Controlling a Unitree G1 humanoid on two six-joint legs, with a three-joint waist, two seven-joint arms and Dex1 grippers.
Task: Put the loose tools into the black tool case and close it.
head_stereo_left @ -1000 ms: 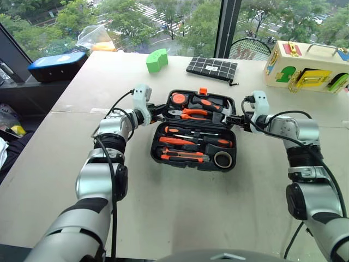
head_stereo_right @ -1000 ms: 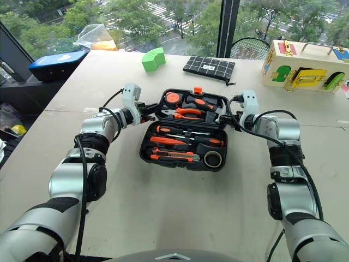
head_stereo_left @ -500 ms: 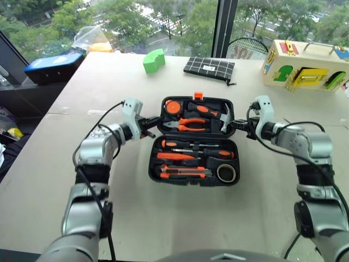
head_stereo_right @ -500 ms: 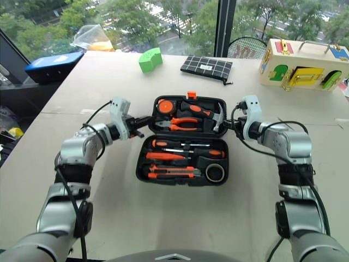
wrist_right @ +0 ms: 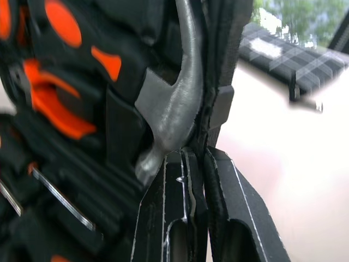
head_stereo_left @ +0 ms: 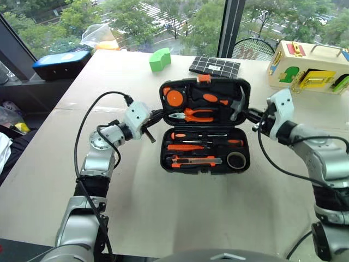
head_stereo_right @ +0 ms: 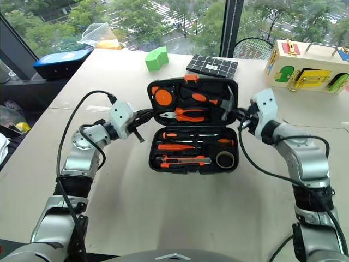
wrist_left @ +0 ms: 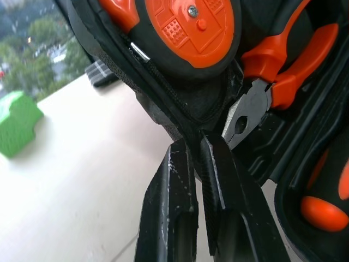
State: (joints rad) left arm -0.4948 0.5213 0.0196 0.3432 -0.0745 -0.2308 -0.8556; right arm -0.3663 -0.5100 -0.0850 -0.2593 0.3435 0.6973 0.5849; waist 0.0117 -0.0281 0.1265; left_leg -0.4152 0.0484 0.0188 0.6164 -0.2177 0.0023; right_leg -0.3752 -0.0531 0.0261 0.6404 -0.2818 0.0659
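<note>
Beige tabletop, frame centre: left gripper [wrist_left: 197,150] and right gripper [wrist_right: 204,158] clench the black tool case [head_stereo_left: 205,128] lid's side edges, tilting it up to close.

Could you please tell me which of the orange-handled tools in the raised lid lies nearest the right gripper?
The hammer: its steel head sits at the lid's right edge, beside the right gripper, while the pliers lie mid-lid.

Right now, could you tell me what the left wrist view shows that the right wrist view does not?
The left wrist view alone shows the round orange tape measure, the pliers and the green block. The right wrist view alone shows the hammer head and the gridded pouch. Both show black fingers pinching a side edge of the tool case lid, and the pale table.
</note>
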